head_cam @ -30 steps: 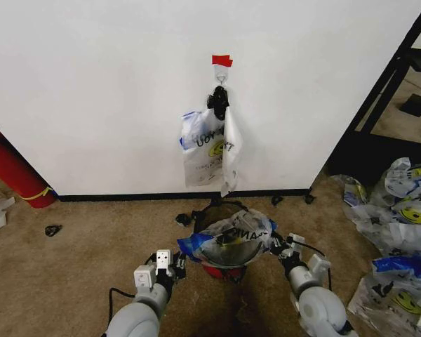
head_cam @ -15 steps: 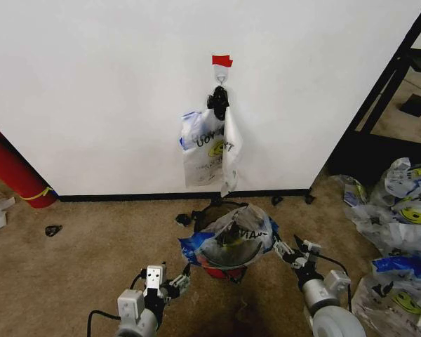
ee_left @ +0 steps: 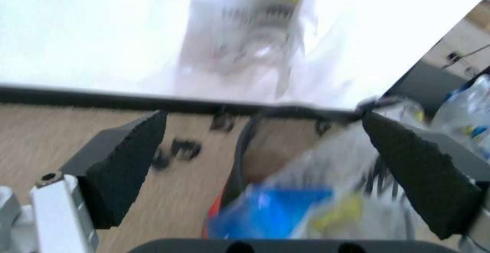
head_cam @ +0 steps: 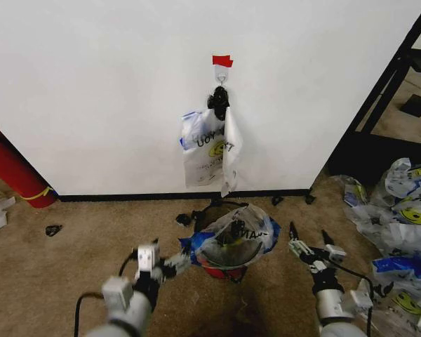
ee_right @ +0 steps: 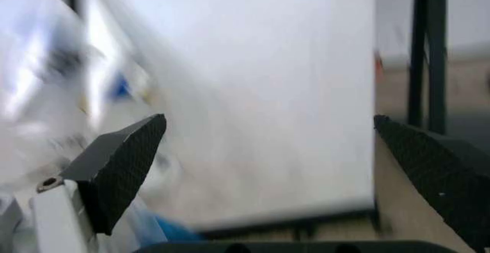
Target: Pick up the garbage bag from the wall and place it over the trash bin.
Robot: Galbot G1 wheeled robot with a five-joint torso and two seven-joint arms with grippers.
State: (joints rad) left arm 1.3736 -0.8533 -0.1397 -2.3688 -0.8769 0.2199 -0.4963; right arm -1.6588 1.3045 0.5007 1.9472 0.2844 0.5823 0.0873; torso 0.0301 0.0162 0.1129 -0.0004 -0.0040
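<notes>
Now, garbage bag (head_cam: 233,237): thin, crinkled, translucent whitish plastic with blue patches and black lettering, draped over the mouth of the bin, its film sagging into the opening as a shallow bowl; in the left wrist view it shows as a blurred blue, yellow and clear mass (ee_left: 306,207).
Trash bin (head_cam: 223,269): small and round, dark rim under the plastic, red base showing just below the bag, standing on the carpet near the wall.
Wall (head_cam: 112,91): plain, flat white, edged at the floor by a black baseboard (head_cam: 126,197).
Hook and tape: a small clear hook (head_cam: 222,74) under a scrap of red tape (head_cam: 222,61); a second bag (head_cam: 210,149) of the same smiley-face plastic hangs limp from it, bunched and dark at the top.
Left gripper (head_cam: 161,263): low on the robot's left of the bin, just beside the bag's blue edge; its wedge-shaped, rough black pads (ee_left: 126,167) stand wide apart with nothing between them.
Right gripper (head_cam: 311,239): on the right of the bin, apart from the bag; its two dark pointed fingers (head_cam: 293,232) are spread wide and hold nothing.
Floor: short-pile tan carpet (head_cam: 77,246), mottled.
Spare bags (head_cam: 400,225): a crumpled heap of like plastic at the right.
Red cylinder (head_cam: 10,172): smooth, leaning at the left by the wall.
</notes>
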